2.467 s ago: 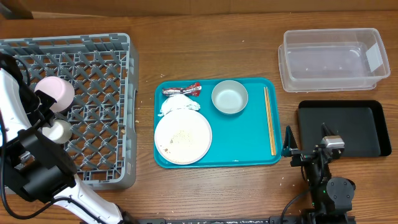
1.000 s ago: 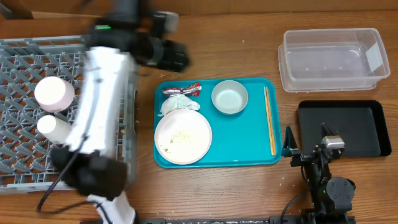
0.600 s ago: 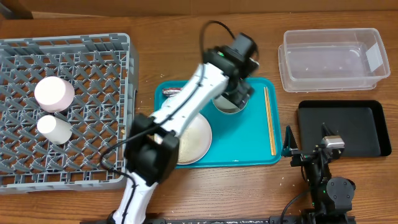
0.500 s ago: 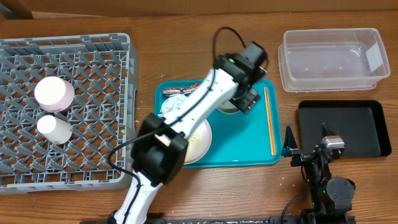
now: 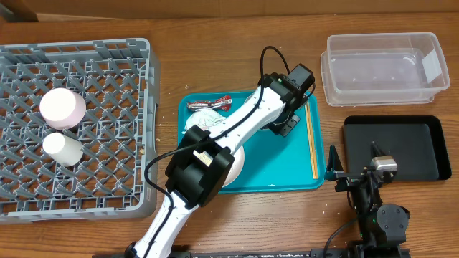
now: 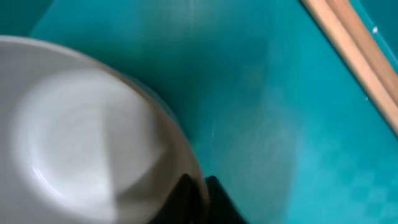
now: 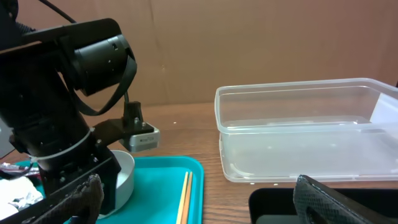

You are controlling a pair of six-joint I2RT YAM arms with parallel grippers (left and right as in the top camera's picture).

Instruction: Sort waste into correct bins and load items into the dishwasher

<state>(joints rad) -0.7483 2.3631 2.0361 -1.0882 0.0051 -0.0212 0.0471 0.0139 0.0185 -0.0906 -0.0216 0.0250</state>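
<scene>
left arm (image 5: 240, 129) is stretched across the teal tray (image 5: 280, 170) and its fingers (image 6: 199, 205) sit right at the rim of the white bowl (image 6: 81, 143). the bowl is open side up in the tray's far right part. the left wrist view is blurry and shows one dark tip against the rim, so we can't tell if they're clamped on it or just beside it.

the red-and-silver wrapper (image 5: 209, 104) lies at the far left of the tray, long axis running left-right. the crumpled napkin (image 5: 197, 120) is touching it on the near side. the big white plate (image 5: 239, 163) is mostly hidden under the arm. the chopsticks (image 5: 312, 140) lie along the tray's right edge, pointing away from the robot.

the grey dish rack (image 5: 107, 72) is on the left of the bench with a small white cup (image 5: 62, 148) and a bigger pale round piece (image 5: 62, 107) in it, just beside each other. we can't tell if the cup is upright or tipped.

the clear tub (image 5: 384, 68) and the black tray (image 5: 394, 147) are on the right, both with their long axis left-right. the tub is farther back.

right fingers (image 7: 323, 199) are parked near the black tray, spread wide, holding nothing.
</scene>
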